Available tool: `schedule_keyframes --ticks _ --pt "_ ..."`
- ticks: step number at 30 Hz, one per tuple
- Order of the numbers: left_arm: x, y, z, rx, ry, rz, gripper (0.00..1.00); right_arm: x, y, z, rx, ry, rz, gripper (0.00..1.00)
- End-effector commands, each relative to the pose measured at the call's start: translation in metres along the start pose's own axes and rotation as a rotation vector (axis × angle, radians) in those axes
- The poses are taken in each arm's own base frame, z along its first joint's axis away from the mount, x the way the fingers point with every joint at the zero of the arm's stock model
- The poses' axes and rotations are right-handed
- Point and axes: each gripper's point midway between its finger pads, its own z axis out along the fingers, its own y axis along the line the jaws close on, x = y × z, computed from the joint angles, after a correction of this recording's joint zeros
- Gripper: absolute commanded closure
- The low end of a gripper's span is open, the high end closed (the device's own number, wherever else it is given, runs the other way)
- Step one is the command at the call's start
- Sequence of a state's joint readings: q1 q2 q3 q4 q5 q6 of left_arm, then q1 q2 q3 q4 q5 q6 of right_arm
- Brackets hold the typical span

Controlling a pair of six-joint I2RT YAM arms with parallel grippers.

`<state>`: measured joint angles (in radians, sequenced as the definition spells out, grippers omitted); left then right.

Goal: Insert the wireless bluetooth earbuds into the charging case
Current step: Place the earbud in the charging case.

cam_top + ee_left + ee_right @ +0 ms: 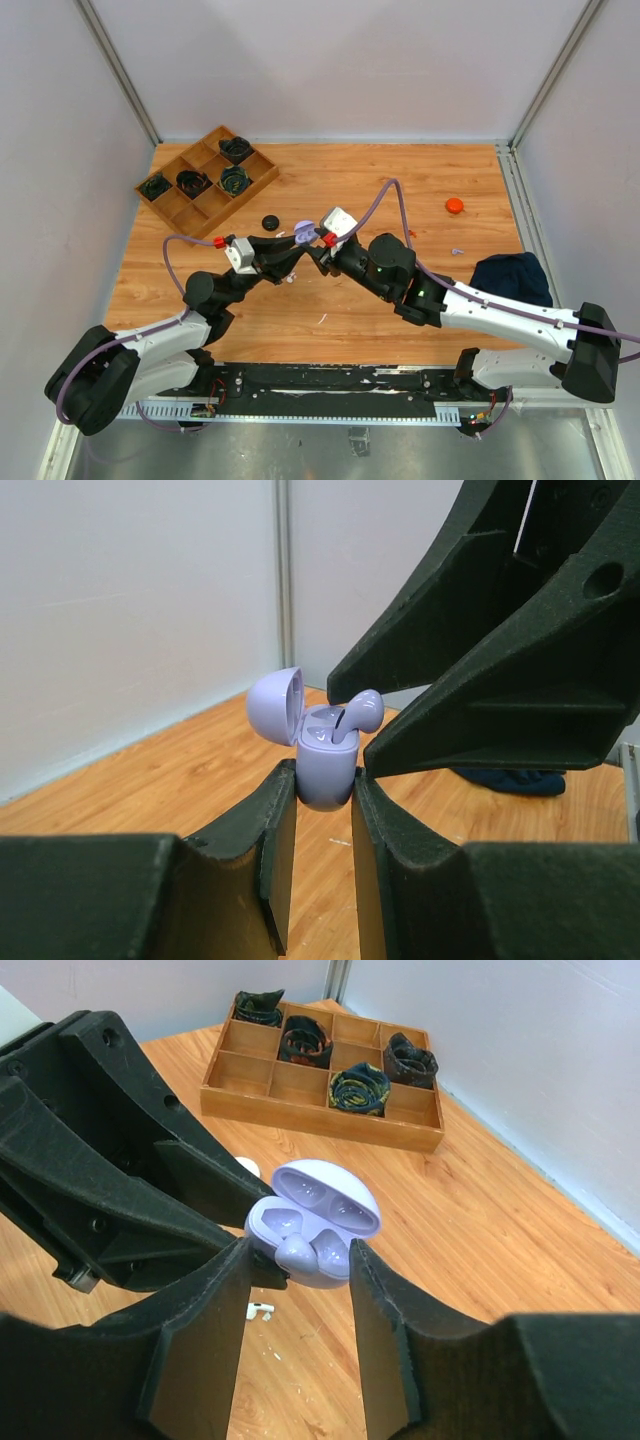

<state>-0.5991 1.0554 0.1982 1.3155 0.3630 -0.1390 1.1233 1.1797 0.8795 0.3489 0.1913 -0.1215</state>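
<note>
The pale purple charging case [325,770] is held above the table with its lid open, also seen in the top view [304,232] and the right wrist view [315,1230]. My left gripper [325,790] is shut on the case's lower body. A pale purple earbud [360,712] rests tilted in the case, sticking up out of its socket; it also shows in the right wrist view [295,1252]. My right gripper [300,1260] is open, its fingers either side of the earbud and not pinching it. The case's other socket looks empty.
A wooden divided tray [207,175] with dark rolled-up cloths sits at the back left. On the table lie a black round case [270,221], an orange round case [455,206], a small purple earbud [456,250], a dark blue cloth [512,277] and a white earbud [260,1310].
</note>
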Motion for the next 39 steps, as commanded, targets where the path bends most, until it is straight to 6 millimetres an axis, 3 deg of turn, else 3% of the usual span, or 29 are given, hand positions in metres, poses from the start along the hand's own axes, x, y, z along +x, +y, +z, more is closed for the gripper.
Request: schedule_keyframes --ticks 1,8,15,24,39 --pt "-0.014 0.001 0.001 -0.012 -0.057 0.022 1.00 -0.015 0.003 -0.007 -0.014 -0.019 0.020 0.54" --pt "-0.008 0.003 0.000 -0.024 -0.037 0.014 1.00 -0.037 0.000 -0.021 -0.045 -0.062 -0.008 0.43" --pt "-0.006 0.000 0.001 -0.007 -0.026 0.013 1.00 -0.040 -0.019 -0.032 0.032 -0.049 -0.065 0.39" --pt "-0.004 -0.005 0.001 0.022 -0.019 0.005 1.00 -0.025 -0.056 -0.038 0.185 0.027 -0.106 0.38" --pt "-0.006 -0.019 0.001 0.107 -0.021 0.016 1.00 -0.012 -0.051 -0.024 0.153 0.054 -0.131 0.38"
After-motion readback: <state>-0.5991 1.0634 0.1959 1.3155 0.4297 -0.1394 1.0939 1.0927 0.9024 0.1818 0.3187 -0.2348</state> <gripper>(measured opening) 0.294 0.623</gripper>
